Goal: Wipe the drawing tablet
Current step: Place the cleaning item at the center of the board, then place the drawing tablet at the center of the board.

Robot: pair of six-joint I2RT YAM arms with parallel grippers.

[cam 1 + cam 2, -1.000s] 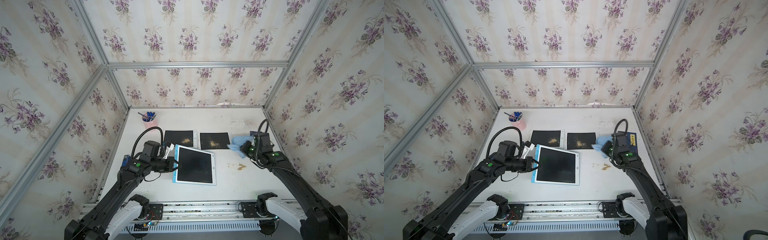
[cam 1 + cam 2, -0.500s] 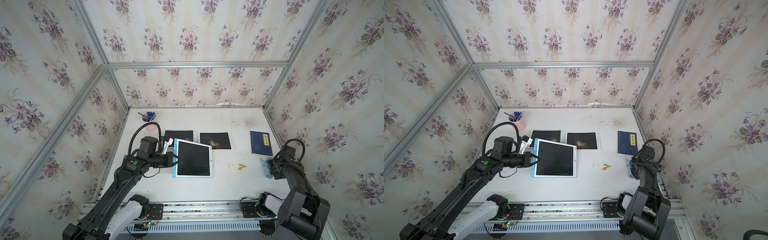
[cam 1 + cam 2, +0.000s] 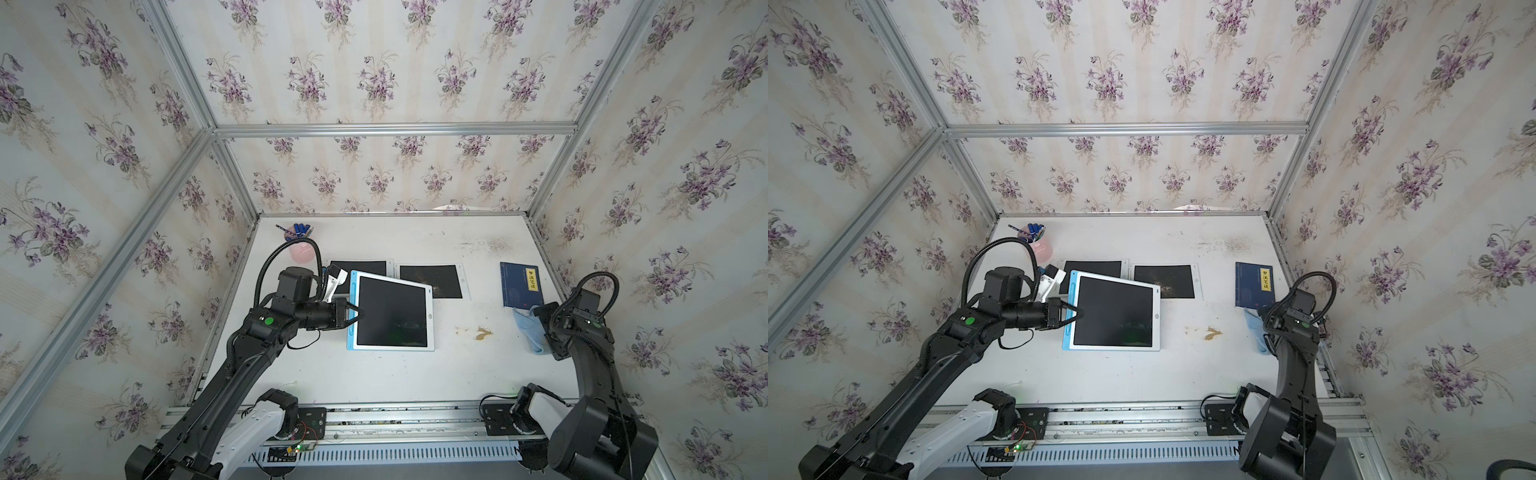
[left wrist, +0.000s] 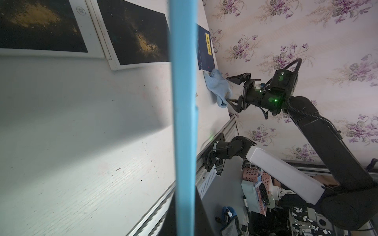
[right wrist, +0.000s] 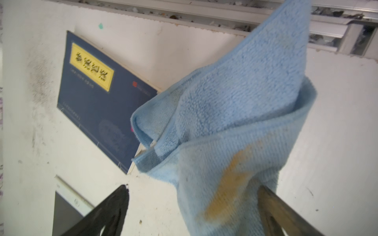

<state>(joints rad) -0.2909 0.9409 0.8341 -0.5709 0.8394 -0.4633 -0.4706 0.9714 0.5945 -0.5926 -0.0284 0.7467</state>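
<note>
Since a second ago we see the white-framed, black-screened drawing tablet (image 3: 390, 311) moved toward the far side. The right arm has pulled back from the far middle of the white table (image 3: 374, 374) to its right edge, jaws gone from pinched to spread.

Tablet sits left of centre, screen up, slightly rotated. Left tool (image 3: 354, 318) is clamped tight on its blue side strip. Left wrist view shows that strip clear of the table with a shadow under it. Whether the opposite edge touches down, we can't tell. In both top views its far edge overlaps a pair of black white-bordered panels (image 3: 432, 280), both smeared yellow-brown.

Yellow-brown stain (image 3: 478, 332) on the table between tablet and right arm.

Right tool (image 4: 227, 88) stands wide. The crumpled light-blue terry cloth (image 5: 235, 122), stained yellow-brown, sits between its fingers against one of them, not pinched. Cloth's corner reaches the near corner of the dark blue book with a yellow label (image 3: 521, 284).

Pink cup of blue pens (image 3: 301, 253) stands in the far-left corner, well apart.
</note>
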